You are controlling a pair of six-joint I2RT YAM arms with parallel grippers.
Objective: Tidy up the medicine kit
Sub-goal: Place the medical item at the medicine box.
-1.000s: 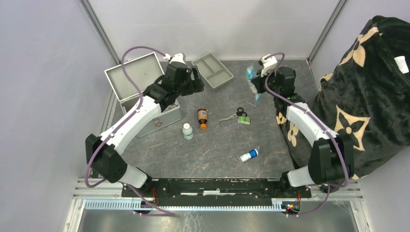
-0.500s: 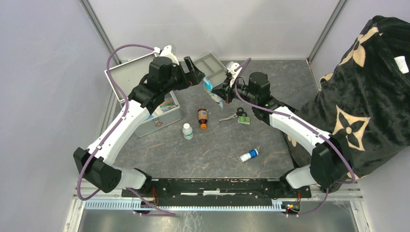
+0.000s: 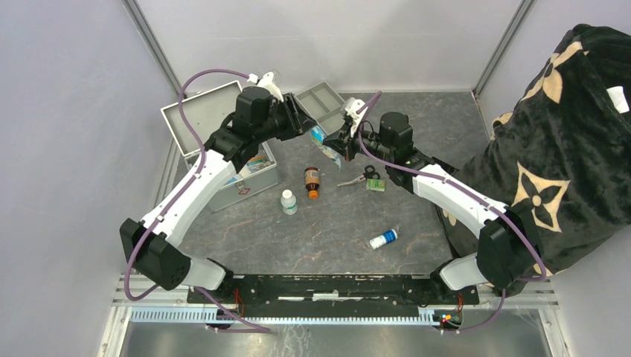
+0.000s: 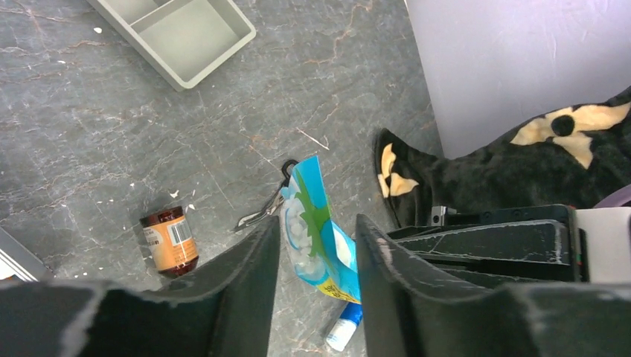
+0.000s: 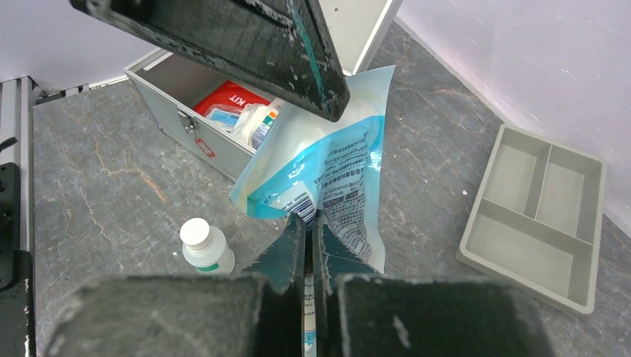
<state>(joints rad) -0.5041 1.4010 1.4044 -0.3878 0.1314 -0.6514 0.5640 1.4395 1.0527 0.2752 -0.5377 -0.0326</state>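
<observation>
- The medicine kit (image 3: 248, 184), a boxy silver-grey metal case, sits at the far left of the dark marbled table (image 3: 335, 223) with its hinged lid (image 3: 195, 117) raised.
- The right wrist view looks into the open case, where a red pouch (image 5: 225, 99) and a few other packets lie.
- In the top view, the left arm reaches across the case and hides much of its inside.
- The right gripper (image 5: 308, 217) is pinched tight on the lower edge of a blue pouch (image 5: 338, 167). The pouch is a blue-and-white plastic packet with printed text, held in the air near the kit's right end.
- The left gripper (image 4: 318, 222) faces it from the other side with its two fingers partly open and closing. The pouch's upper part sits in the gap between them, and whether either finger touches the plastic cannot be told.
- A shallow grey divided tray (image 3: 325, 102) lies at the back of the table, beyond both grippers.
- On the table below the grippers is a brown medicine bottle (image 3: 312, 181) with an orange cap.
- A small white bottle (image 3: 288, 201) stands upright near the kit's front corner.
- A pair of scissors (image 3: 359, 177) lies just beside a small green box (image 3: 375, 185).
- A blue-and-white tube (image 3: 384, 239) lies on its side, well apart from the rest and closer to the arm bases.
- A black plush blanket (image 3: 565, 149) with tan flower shapes is heaped along the right edge.
</observation>
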